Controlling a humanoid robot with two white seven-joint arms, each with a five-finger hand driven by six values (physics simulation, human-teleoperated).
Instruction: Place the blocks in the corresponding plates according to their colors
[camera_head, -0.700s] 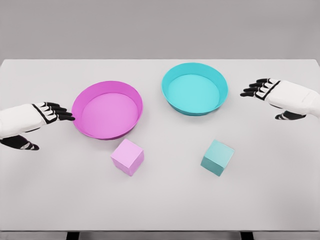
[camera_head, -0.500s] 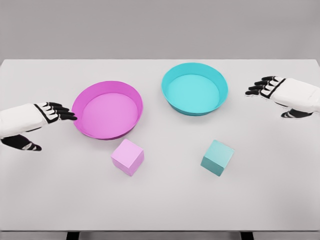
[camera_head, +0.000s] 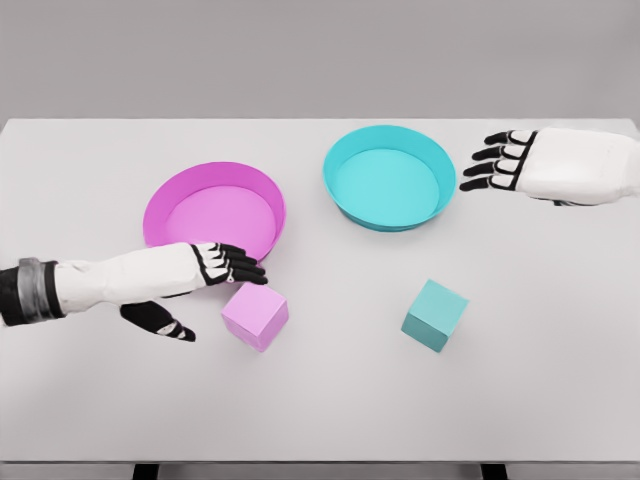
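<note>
1. My left robot hand (camera_head: 205, 272) comes in from the left edge, low over the white desk (camera_head: 320, 400). Its black fingers (camera_head: 238, 265) are stretched out and apart, holding nothing, and they point right.
2. Those fingertips sit just above the top left corner of the pink block (camera_head: 255, 314). From this view I cannot tell if they touch it. My thumb (camera_head: 160, 320) hangs down to the left of the block, apart from it.
3. The back of that hand overlaps the near rim of the pink plate (camera_head: 214, 219) in the picture.
4. The pink block lies on the desk just in front of the pink plate, outside it, turned with one corner toward me.
5. The teal block (camera_head: 435, 314) lies on the desk to the right of the pink one, well apart from it and in front of the teal plate (camera_head: 389, 177). Neither hand is near it.
6. The teal plate stands behind and to the right of the pink plate, the two close but not touching. Both plates hold nothing.
7. My right robot hand (camera_head: 545, 165) comes in from the right edge, level with the teal plate. Its fingers (camera_head: 490, 165) are spread and loose, gripping nothing, with the tips pointing left just beside the plate's right rim, apart from it.
</note>
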